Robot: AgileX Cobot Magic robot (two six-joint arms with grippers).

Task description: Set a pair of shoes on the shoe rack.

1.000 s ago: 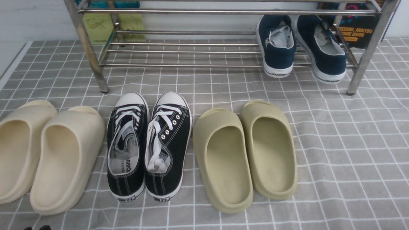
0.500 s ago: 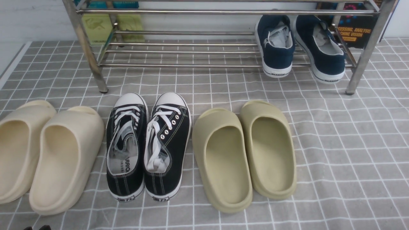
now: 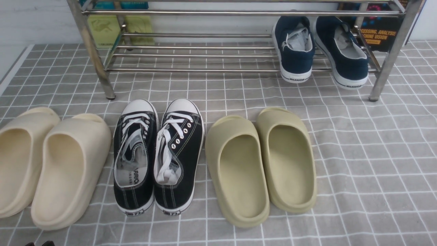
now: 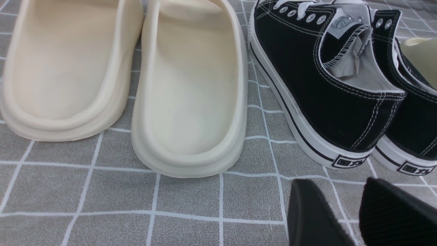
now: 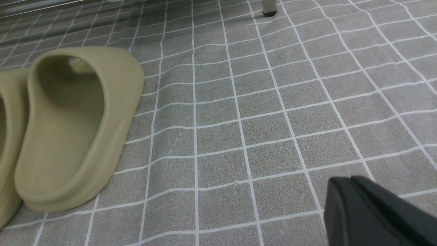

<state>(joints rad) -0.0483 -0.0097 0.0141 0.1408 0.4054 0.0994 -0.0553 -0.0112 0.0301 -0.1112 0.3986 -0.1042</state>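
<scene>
The pair of shoes, two navy-blue sneakers with white soles, rests on the lowest bars of the shoe rack (image 3: 205, 13) at its right end. The left shoe (image 3: 295, 54) and the right shoe (image 3: 348, 58) have their heels toward me, and the right one's heel overhangs the front bar. No gripper touches them. My left gripper (image 4: 336, 181) is open with nothing in it, low over the cloth just behind the black sneakers' heels; its tips peek into the front view's bottom left corner (image 3: 38, 244). My right gripper (image 5: 341, 182) is shut on nothing, over bare cloth beside the olive slide (image 5: 75, 126).
On the grey checked cloth (image 3: 375, 153) in front of the rack stand a row of cream slides (image 3: 51, 164), black lace-up sneakers (image 3: 158, 157) and olive slides (image 3: 263, 164). A rack foot (image 5: 269, 10) shows in the right wrist view. Books (image 3: 106, 27) stand behind the rack.
</scene>
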